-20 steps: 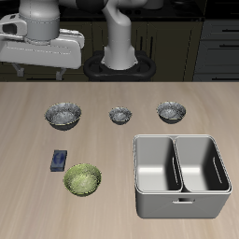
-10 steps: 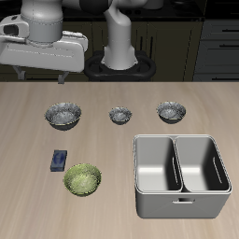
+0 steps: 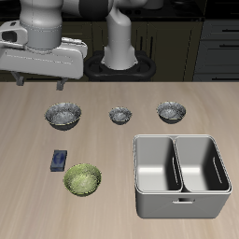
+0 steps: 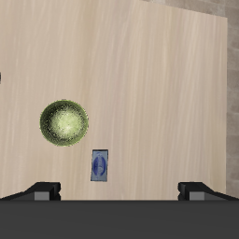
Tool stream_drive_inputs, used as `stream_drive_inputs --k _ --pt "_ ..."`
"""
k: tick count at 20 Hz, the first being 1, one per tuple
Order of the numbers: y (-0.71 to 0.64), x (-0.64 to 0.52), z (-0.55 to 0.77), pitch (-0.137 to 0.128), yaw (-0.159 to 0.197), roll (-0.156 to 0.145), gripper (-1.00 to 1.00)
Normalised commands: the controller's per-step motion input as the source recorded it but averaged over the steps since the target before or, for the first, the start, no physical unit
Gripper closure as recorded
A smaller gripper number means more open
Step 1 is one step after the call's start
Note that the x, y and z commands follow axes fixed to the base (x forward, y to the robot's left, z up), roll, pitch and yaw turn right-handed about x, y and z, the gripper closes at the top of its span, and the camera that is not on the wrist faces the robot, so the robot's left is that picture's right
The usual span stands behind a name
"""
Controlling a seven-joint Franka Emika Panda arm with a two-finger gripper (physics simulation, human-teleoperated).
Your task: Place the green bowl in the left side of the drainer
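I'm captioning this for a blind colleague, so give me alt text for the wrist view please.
Seen from high above, a green bowl sits on a pale wooden table, with a small blue object flat beside it. The open gripper hangs well above both, holding nothing, its two fingertips just showing at the frame's edge.

Your wooden table (image 3: 28, 131) carried the green bowl (image 3: 82, 179) near its middle, a small blue object (image 3: 59, 160) just beside it, three grey bowls (image 3: 119, 114) in a row farther back, and the drainer (image 3: 181, 176).
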Motion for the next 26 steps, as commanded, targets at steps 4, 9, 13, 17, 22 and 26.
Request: stream_drive_inputs --k 4,9,13,17,22,26 --pt "0.17 0.06 -0.17 -0.001 -0.007 0.020 -1.00" --pt "0.09 0.08 -0.24 0.001 -0.003 -0.001 -1.00" --pt "0.03 0.08 -0.28 -0.038 -0.004 -0.015 -1.00" --pt "0.09 0.06 -0.26 -0.025 0.008 -0.006 -1.00" --pt "0.06 0.09 -0.28 0.021 0.010 0.002 -1.00" --pt "0.01 0.07 -0.27 0.034 -0.035 0.011 -1.00"
